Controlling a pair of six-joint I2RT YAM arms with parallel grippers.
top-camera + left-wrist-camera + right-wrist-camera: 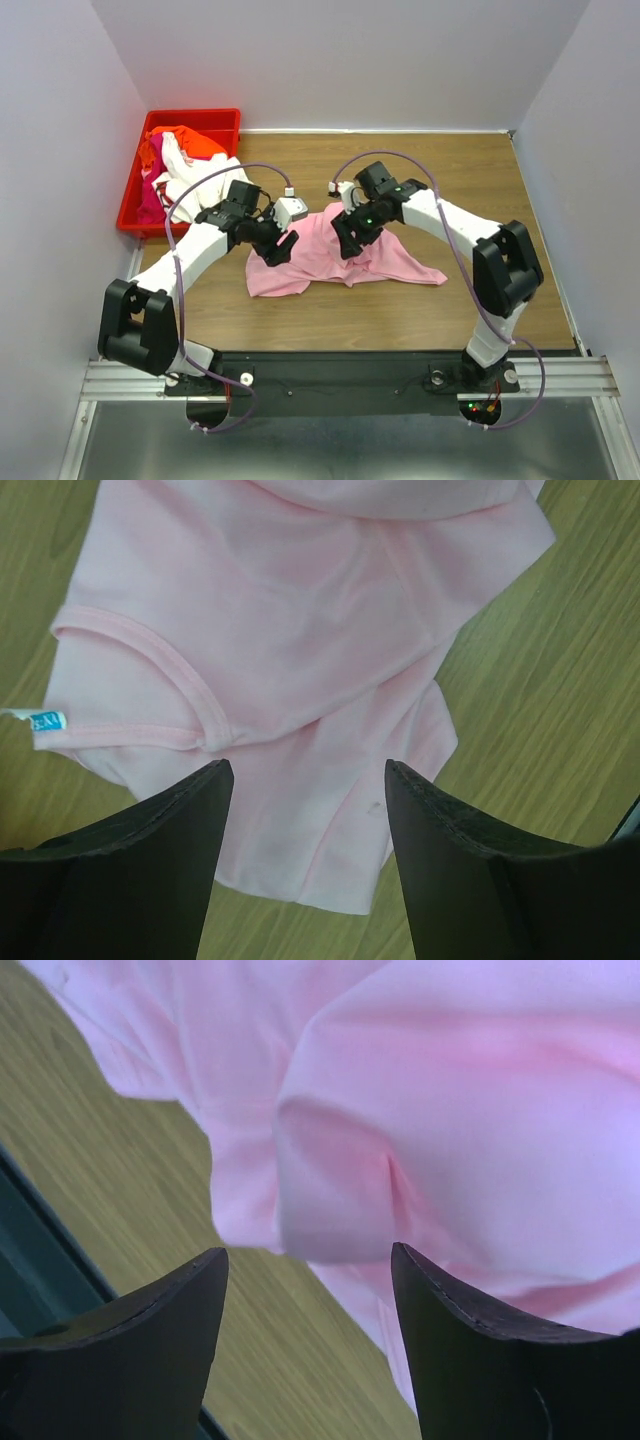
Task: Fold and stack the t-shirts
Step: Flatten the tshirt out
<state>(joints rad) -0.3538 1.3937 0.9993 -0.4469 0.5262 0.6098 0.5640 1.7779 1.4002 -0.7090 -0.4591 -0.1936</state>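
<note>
A light pink t-shirt point(312, 266) lies crumpled on the wooden table between both arms. My left gripper point(275, 250) hovers over its left part, open and holding nothing. In the left wrist view the collar with a blue tag point(47, 721) and the pink cloth point(300, 630) lie below the parted fingers point(170, 825). My right gripper point(347, 243) is over the shirt's middle, open and empty. In the right wrist view a bulging fold of the pink t-shirt point(480, 1110) lies under that gripper point(308, 1257). More t-shirts, white point(192, 176), orange-red point(197, 143) and magenta point(150, 203), are piled in the bin.
A red plastic bin point(195, 113) stands at the back left corner of the table point(480, 180). White walls close in the left, back and right sides. A black rail with both arm bases runs along the near edge point(340, 365).
</note>
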